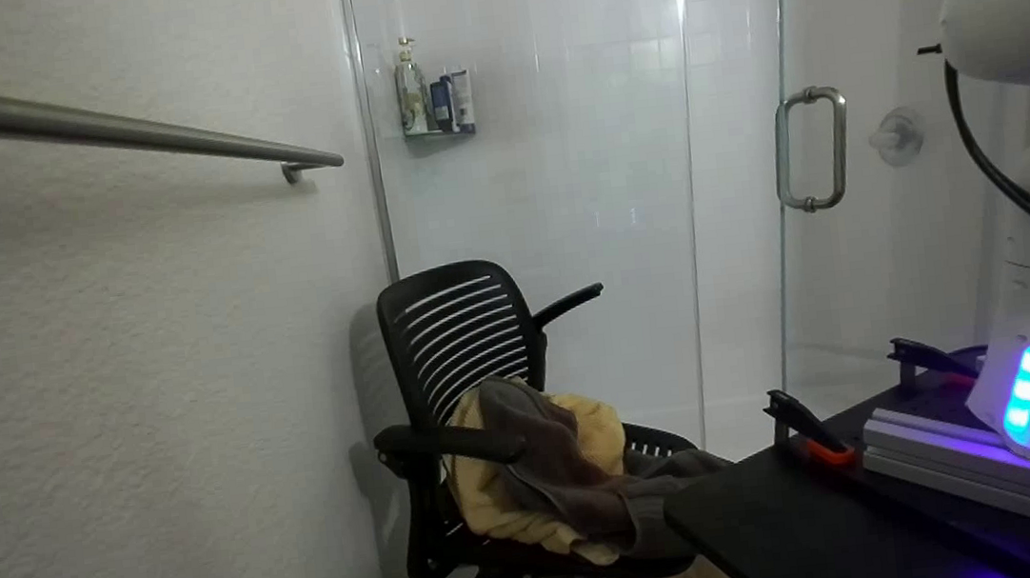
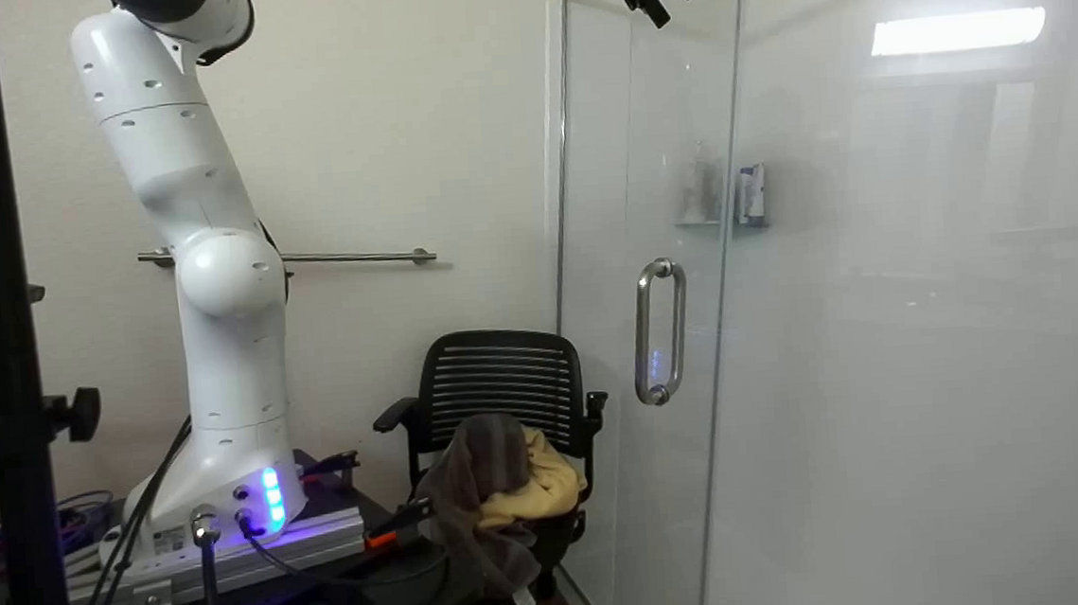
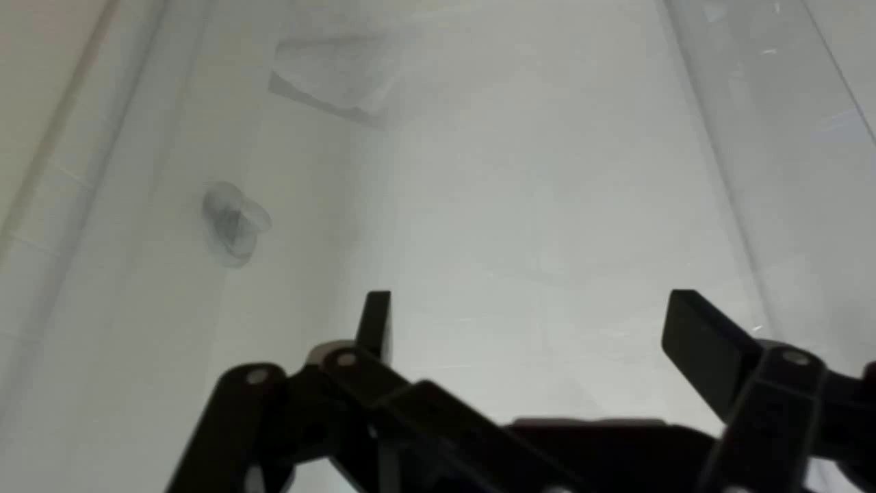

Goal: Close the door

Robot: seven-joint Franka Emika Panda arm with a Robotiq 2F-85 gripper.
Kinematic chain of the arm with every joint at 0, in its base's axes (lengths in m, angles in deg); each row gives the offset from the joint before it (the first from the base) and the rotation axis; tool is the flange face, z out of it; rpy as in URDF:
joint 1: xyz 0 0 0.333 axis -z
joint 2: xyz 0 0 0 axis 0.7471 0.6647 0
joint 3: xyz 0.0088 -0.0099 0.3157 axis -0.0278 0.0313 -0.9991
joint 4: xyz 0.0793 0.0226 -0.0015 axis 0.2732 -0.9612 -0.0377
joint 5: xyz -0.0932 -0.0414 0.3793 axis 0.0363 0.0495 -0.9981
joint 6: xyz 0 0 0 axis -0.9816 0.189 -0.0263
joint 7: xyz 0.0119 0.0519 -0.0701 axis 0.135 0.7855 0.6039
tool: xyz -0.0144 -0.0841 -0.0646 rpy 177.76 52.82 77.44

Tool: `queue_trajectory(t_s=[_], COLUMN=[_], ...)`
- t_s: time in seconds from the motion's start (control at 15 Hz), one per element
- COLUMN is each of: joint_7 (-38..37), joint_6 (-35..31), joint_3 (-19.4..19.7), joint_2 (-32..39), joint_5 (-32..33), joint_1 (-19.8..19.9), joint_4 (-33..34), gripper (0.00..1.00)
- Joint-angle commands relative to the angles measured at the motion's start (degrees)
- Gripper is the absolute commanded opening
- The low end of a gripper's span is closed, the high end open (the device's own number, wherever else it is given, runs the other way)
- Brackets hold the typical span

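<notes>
The door (image 1: 831, 294) is a tall clear glass panel with a silver D-shaped loop handle (image 1: 841, 145) at its edge. Both exterior views show it; the door (image 2: 676, 502) and handle (image 2: 642, 343) stand right of the chair. How far the door stands open is hard to tell. My gripper (image 2: 675, 3) hangs at the top edge of an exterior view, well above the handle and apart from it. In the wrist view the gripper (image 3: 530, 294) is open, with nothing between its fingers. The handle is out of the wrist view.
A black office chair (image 1: 455, 314) with towels (image 1: 596, 424) stands by the glass. The arm's base sits on a black table (image 1: 749, 513). A towel bar (image 1: 174, 138) is on the wall. The wrist view shows a shower valve (image 3: 233, 222) on white wall panels.
</notes>
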Motion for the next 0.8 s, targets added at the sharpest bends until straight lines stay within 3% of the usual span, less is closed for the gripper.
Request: queue_trajectory(t_s=[0.0,0.2,0.4,0.67,0.73], joint_7=[7.66,15.72,20.58,20.19,20.79], joint_6=[-1.94,-3.48,-1.59,6.96,8.29], joint_3=[2.52,3.77,1.94,-3.35,-3.31], joint_2=[8.60,13.79,19.08,19.66,18.19], joint_5=[-8.24,-17.79,-22.79,-17.93,-16.92], joint_1=[-2.45,-3.43,-2.44,-3.00,-5.01], joint_4=[7.56,10.12,13.92,11.91,9.35], gripper=[1.00,1.00,1.00,1.00,1.00])
